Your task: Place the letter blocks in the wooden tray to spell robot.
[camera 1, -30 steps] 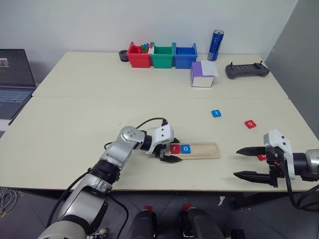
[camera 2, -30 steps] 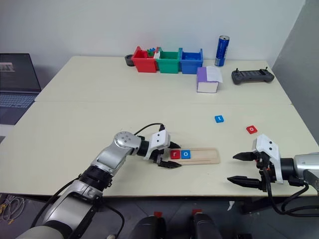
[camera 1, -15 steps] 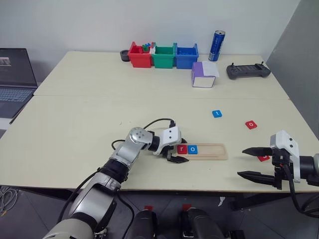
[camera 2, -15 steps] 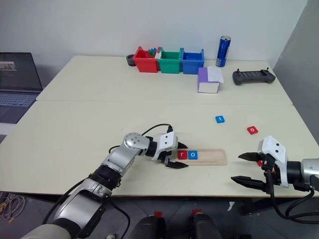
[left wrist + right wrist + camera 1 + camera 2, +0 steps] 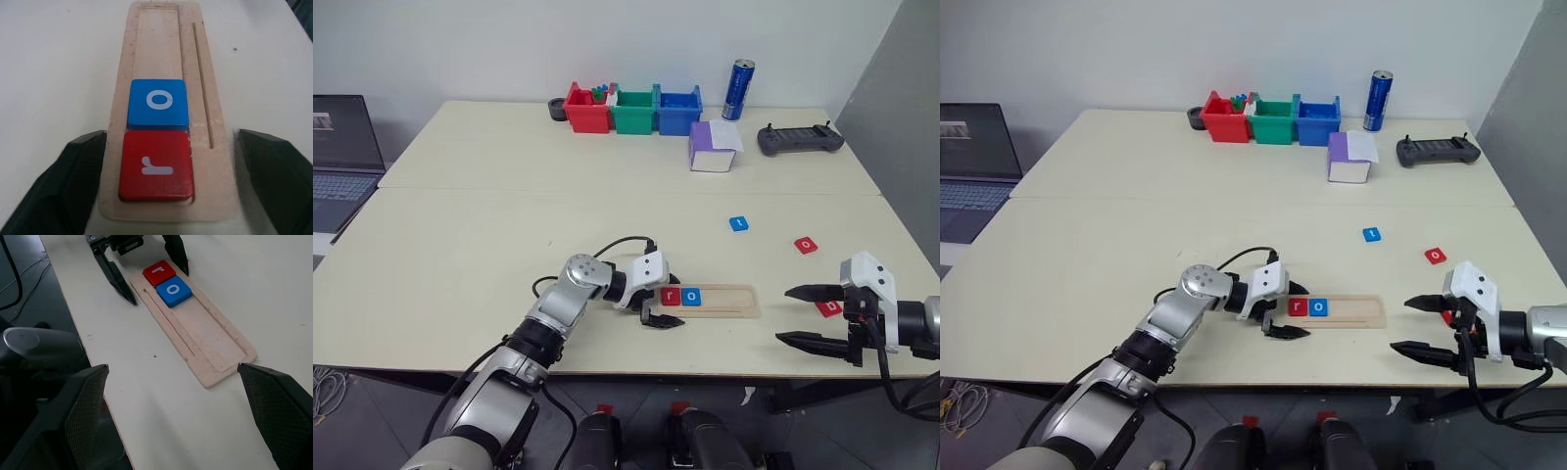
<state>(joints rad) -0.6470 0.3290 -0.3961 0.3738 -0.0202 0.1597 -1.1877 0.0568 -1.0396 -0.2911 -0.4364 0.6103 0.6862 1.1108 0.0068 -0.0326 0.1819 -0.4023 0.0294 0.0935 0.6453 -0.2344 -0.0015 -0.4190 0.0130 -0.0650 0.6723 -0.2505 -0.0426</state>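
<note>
Change: against the picture of a second ago the view of the table has not shifted; the tray, its two tiles and both grippers keep their places relative to each other.
Left fingers: the left gripper (image 5: 663, 307) has its two black fingers (image 5: 73, 176) spread, one on each long side of the tray's near end, grasping nothing; whether they touch the wood I cannot tell.
Between the left fingers: the red square tile with a white "r" (image 5: 155, 165) lies flat in the groove at the tray's end.
Just past the left fingertips: the blue square tile with a white "o" (image 5: 158, 103) touches the "r" tile edge to edge.
Tray: the long pale wooden tray (image 5: 729, 300) lies flat on the cream table (image 5: 460, 235), its remaining groove bare, with a thin slot along one side.
Right fingers: the right gripper (image 5: 799, 314) is spread wide and holds nothing, hovering just beyond the tray's far end.
Beside the right gripper: a red tile (image 5: 827, 308), partly hidden, letter unreadable.
Further out: a red "o" tile (image 5: 806, 245) and a blue tile (image 5: 738, 223), well apart from the tray.
Count: five tiles, three red, two blue; two in the tray, three loose; one tray.
</note>
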